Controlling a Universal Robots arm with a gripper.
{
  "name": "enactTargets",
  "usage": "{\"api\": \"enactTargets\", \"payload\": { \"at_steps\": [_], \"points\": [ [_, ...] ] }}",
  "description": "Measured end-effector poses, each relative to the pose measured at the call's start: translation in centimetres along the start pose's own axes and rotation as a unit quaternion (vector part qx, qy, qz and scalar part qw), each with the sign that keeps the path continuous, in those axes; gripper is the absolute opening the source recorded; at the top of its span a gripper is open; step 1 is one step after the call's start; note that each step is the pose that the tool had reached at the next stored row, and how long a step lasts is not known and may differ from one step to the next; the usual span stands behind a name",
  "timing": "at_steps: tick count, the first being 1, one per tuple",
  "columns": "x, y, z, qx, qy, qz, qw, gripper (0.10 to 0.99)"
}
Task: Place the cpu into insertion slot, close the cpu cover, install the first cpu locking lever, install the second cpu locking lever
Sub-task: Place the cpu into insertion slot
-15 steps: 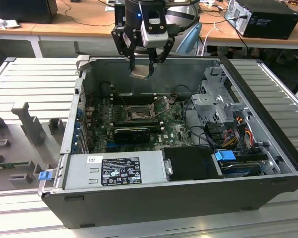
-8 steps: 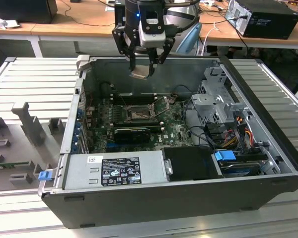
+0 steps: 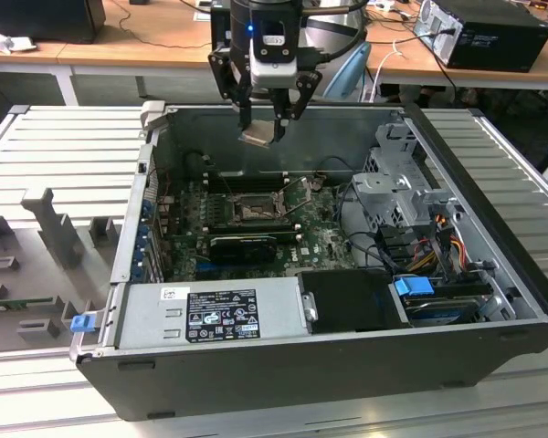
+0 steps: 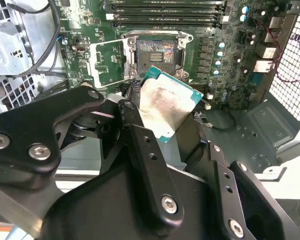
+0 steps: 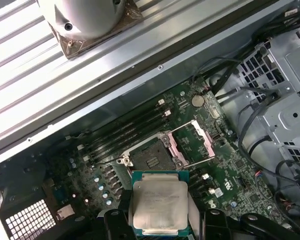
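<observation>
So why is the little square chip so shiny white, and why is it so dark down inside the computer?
In the second wrist view, light bounces off the cpu's metal face as a white glare patch, and the insertion slot has a faint coloured sheen. In the first wrist view the chip looks evenly pale. In the exterior view the case walls shade the motherboard.

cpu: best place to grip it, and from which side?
Probably by two opposite edges, coming from above its metal face. The cpu is a thin flat square, so only its edges offer a pinch. The claw holds it that way now, one finger at each side, with the metal face turned up towards the wrist.
</observation>
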State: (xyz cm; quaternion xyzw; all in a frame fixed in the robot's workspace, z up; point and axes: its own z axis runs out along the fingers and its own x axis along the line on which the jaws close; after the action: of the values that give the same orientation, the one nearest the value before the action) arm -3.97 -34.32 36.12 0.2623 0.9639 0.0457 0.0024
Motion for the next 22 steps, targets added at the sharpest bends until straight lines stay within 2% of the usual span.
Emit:
{"api": "enactTargets", "payload": {
  "at_steps": [11, 17, 22],
  "points": [
    [0.0, 0.0, 0.01, -0.0008, -0.0036, 0.039, 0.9992, 0.529],
    [0.0, 0.0, 0.01, -0.0012, -0.0055, 0.062, 0.9981, 0.529],
    [0.0, 0.0, 0.01, -0.0016, -0.0075, 0.083, 0.9965, 0.529]
  ]
}}
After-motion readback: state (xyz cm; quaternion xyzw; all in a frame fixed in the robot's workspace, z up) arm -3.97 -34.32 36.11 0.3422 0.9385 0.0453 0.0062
